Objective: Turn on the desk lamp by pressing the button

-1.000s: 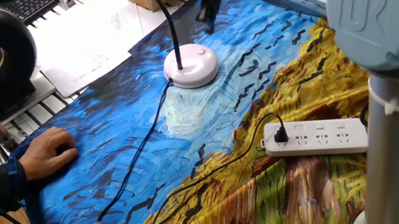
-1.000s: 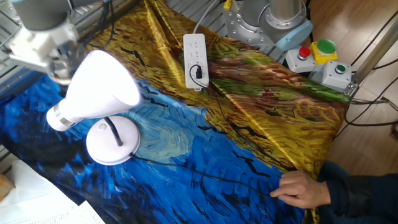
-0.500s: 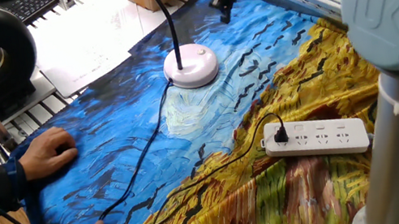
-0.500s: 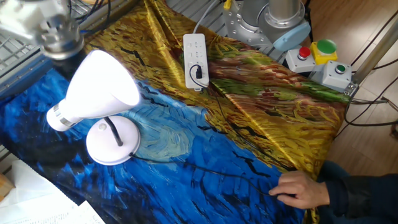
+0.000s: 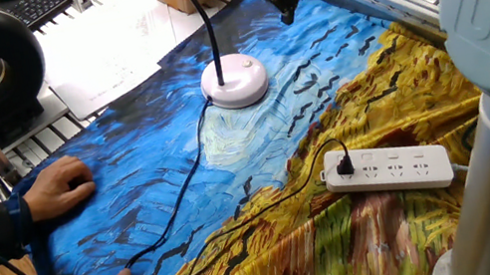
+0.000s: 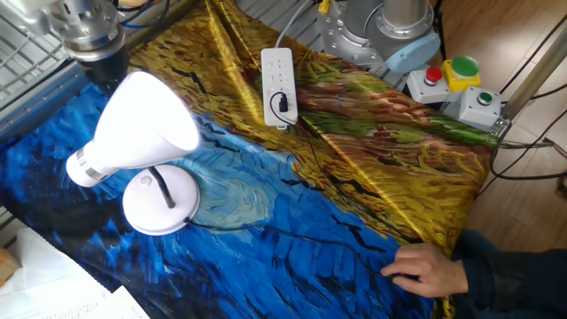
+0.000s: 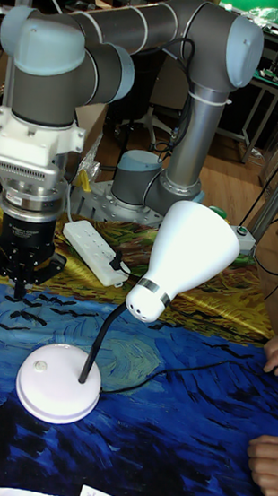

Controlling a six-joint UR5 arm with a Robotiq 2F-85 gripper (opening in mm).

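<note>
Pincer (image 7: pixel 20 290) hung above the painted cloth (image 5: pixel 261 170) near the surface's far edge, apart from the desk lamp (image 7: pixel 104 344). Open cloth lay between pincer and the lamp's round base (image 5: pixel 235 80). The lamp's head (image 6: pixel 142 133) leaned out over the base, blocking much of the approach from above in the other fixed view. The cord (image 5: pixel 174 195) trailed across the middle of the cloth. Power strip (image 5: pixel 389 170) sat on the yellow side. A person's hands (image 5: pixel 56 186) rested along the opposite edge.
</note>
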